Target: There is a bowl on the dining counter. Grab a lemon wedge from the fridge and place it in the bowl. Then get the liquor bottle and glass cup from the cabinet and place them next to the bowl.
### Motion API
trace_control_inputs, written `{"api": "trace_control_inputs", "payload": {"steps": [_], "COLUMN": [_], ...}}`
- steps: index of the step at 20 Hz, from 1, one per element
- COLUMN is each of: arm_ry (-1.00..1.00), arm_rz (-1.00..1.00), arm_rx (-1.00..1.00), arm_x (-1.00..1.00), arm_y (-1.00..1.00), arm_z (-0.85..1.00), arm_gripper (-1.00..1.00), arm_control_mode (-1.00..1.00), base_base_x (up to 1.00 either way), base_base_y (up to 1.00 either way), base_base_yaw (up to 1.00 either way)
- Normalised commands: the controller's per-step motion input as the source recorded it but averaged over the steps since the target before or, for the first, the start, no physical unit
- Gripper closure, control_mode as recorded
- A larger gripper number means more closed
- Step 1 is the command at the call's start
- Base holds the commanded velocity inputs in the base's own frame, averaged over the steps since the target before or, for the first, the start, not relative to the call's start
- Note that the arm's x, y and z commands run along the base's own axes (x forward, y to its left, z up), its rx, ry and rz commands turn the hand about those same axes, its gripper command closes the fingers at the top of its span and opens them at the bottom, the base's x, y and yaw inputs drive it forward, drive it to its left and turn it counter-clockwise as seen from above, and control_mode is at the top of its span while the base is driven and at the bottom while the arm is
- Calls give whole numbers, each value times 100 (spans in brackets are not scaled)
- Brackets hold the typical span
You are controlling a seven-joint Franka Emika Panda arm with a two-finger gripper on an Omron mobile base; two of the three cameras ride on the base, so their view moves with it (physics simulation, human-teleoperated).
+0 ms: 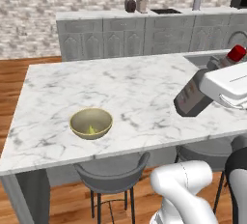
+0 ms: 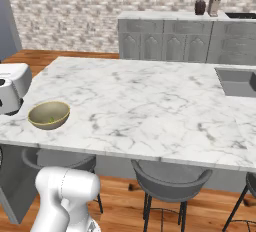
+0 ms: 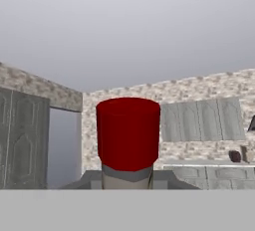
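A tan bowl (image 1: 90,123) (image 2: 48,114) stands near the front left of the marble dining counter (image 1: 125,80) (image 2: 145,101). A small yellow-green lemon wedge (image 1: 90,130) (image 2: 51,120) lies inside it. My gripper (image 1: 217,90) is shut on the liquor bottle (image 1: 193,97), a dark bottle with a red cap (image 1: 236,53) (image 3: 128,133). The bottle hangs tilted above the counter's right side, cap up and to the right, well to the right of the bowl. In the right base view my white hand (image 2: 12,88) sits at the left edge, just above and left of the bowl.
Grey stools (image 1: 113,177) (image 2: 170,181) stand under the counter's front edge. A sink (image 2: 239,82) is set into the counter's far right. Behind it runs a back counter with grey cabinets (image 1: 120,37) and jars (image 1: 136,3). Wall cabinets (image 3: 199,120) hang on the brick wall.
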Motion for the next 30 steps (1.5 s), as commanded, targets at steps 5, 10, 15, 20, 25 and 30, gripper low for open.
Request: {"api": "trace_control_inputs", "payload": {"steps": [5,10,15,20,25,30], "arm_ry": [0,0,0,8,15,16], "arm_rz": [0,0,0,0,9,26], "arm_rx": [0,0,0,0,-2,-13], "arm_x": [0,0,0,39,70,81], "arm_y": [0,0,0,0,-2,3], "arm_z": [0,0,0,-6,-35,-67], "arm_gripper": [100,100,100,100,100,100], "arm_control_mode": [100,100,100,-100,-100,-100], "base_base_x": [52,64,65,28,0,0], "base_base_y": [7,39,45,6,0,0], "base_base_yaw": [-45,-30,-8,0,0,0]}}
